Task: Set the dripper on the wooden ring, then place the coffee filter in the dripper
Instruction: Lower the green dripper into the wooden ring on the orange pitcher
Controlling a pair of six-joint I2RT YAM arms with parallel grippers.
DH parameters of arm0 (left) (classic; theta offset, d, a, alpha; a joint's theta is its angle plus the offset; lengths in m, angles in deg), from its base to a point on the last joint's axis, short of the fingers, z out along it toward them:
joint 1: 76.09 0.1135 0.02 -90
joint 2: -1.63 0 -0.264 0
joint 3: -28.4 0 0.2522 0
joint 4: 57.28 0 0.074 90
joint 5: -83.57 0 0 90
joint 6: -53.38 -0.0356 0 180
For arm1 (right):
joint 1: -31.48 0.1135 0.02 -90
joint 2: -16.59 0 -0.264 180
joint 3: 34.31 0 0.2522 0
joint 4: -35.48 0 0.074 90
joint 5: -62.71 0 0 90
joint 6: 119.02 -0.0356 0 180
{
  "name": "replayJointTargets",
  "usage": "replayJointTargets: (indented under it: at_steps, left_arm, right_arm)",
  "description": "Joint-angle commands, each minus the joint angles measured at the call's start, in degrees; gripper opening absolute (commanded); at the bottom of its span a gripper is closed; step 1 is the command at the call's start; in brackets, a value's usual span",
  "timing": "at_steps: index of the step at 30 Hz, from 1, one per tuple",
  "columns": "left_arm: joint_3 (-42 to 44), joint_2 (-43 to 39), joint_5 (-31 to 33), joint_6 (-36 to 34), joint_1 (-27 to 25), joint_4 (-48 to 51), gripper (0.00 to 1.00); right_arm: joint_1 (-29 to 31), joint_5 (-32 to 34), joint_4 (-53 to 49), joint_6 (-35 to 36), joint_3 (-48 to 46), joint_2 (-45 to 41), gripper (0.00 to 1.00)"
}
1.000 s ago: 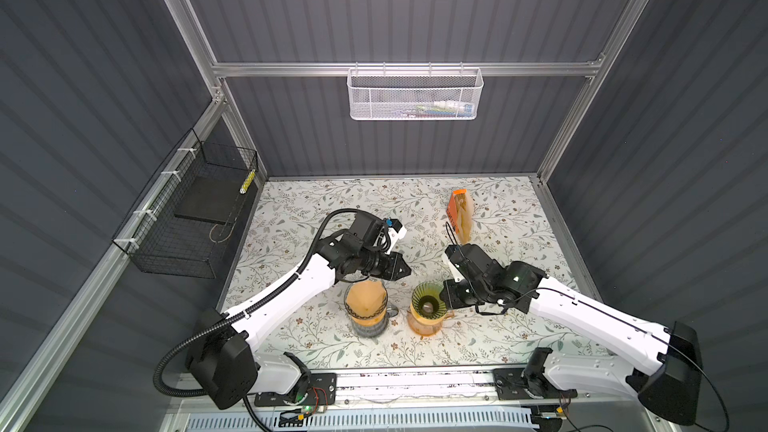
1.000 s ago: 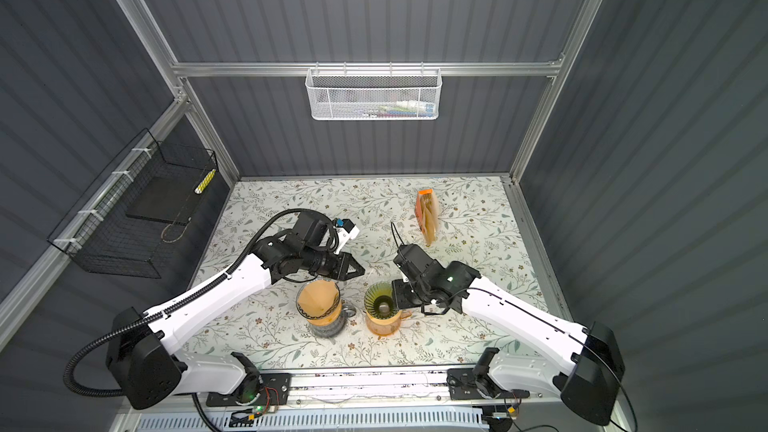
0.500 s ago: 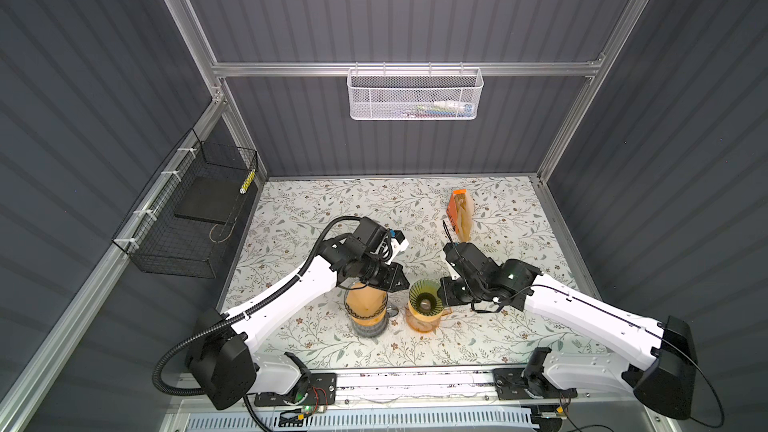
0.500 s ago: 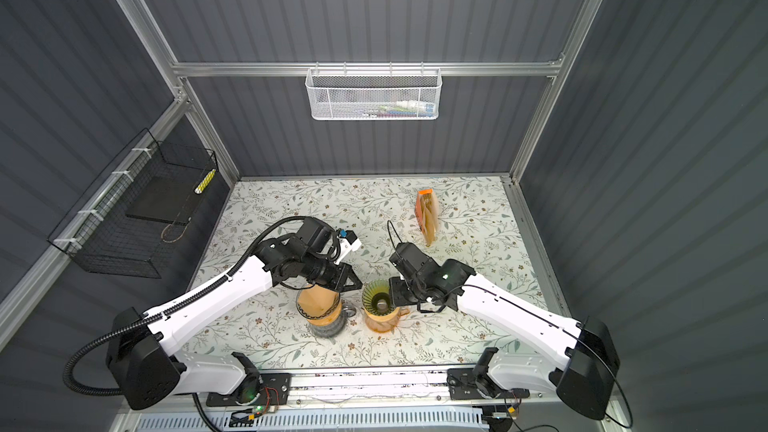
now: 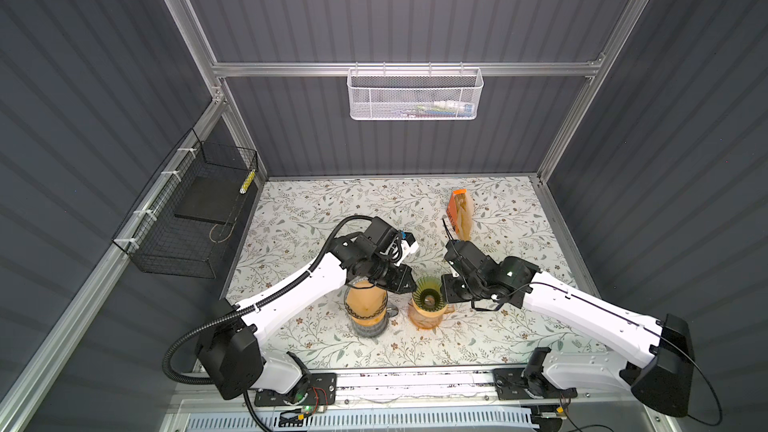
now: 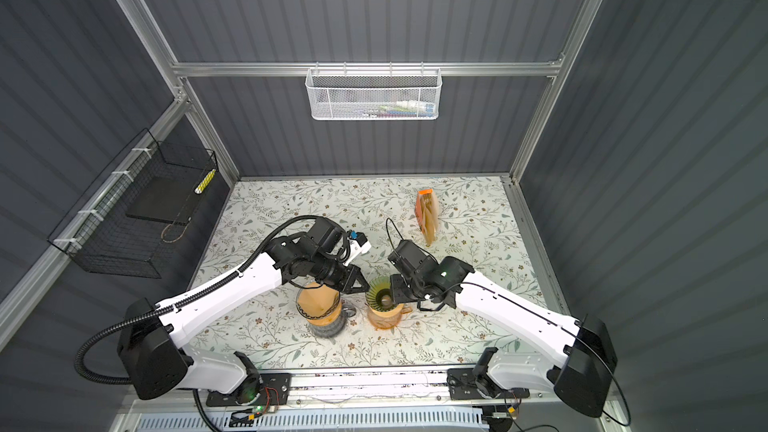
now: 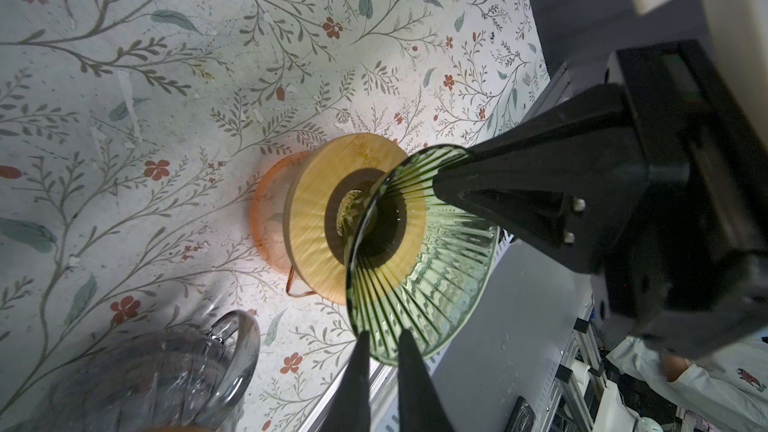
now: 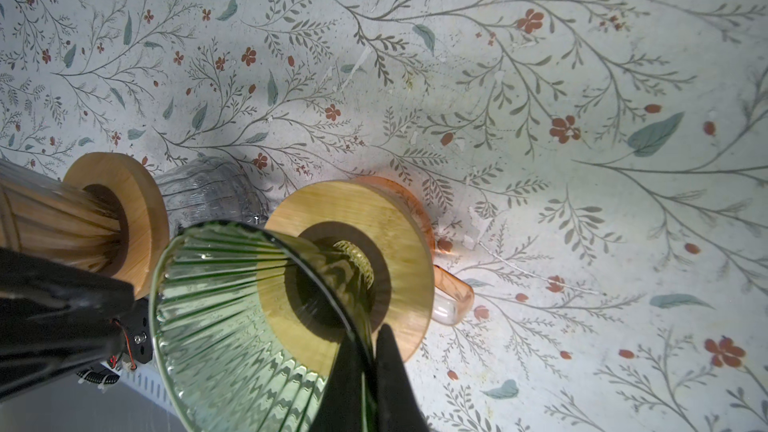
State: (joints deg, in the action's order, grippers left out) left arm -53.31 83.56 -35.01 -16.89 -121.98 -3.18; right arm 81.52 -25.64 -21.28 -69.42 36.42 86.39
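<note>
A green ribbed glass dripper (image 5: 428, 286) (image 6: 380, 289) with a wooden collar stands on an orange mug (image 5: 424, 320); its cone is bare inside. My right gripper (image 8: 370, 334) (image 5: 444, 290) is shut on the dripper's rim (image 8: 232, 305). My left gripper (image 7: 383, 334) (image 5: 409, 284) is all but shut with nothing in it, its tips at the opposite edge of the rim (image 7: 436, 284). A brown paper coffee filter (image 5: 365, 303) (image 6: 318, 303) lies in a second dripper (image 8: 54, 218) just left of the green one.
The second dripper stands on a clear glass carafe (image 5: 368, 326) (image 7: 166, 367) close to the mug. An orange pack of filters (image 5: 460, 218) lies at the back right. A black wire basket (image 5: 191, 218) hangs on the left wall. A white mesh basket (image 5: 413, 95) hangs on the back wall.
My left gripper has moved a little, from beside the green dripper to its rim. The right gripper has kept its hold in almost the same spot.
</note>
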Motion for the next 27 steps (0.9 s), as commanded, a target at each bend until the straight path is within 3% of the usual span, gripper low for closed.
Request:
replayJointTargets:
  at_steps: [1,8,27]
  left_arm:
    - [-2.2,1.0,0.0,-1.4,-0.7,1.2,0.15]
    - [-3.5,2.6,1.6,-1.9,-1.1,1.4,0.14]
    - [-1.8,4.2,3.2,-2.9,-1.2,1.5,0.13]
  right_arm:
    - [-0.3,4.0,-5.6,0.6,-1.7,0.5,0.00]
    - [-0.6,0.7,-3.6,0.9,-2.6,-0.1,0.00]
    - [-2.1,-0.8,-2.8,1.6,-4.5,1.5,0.00]
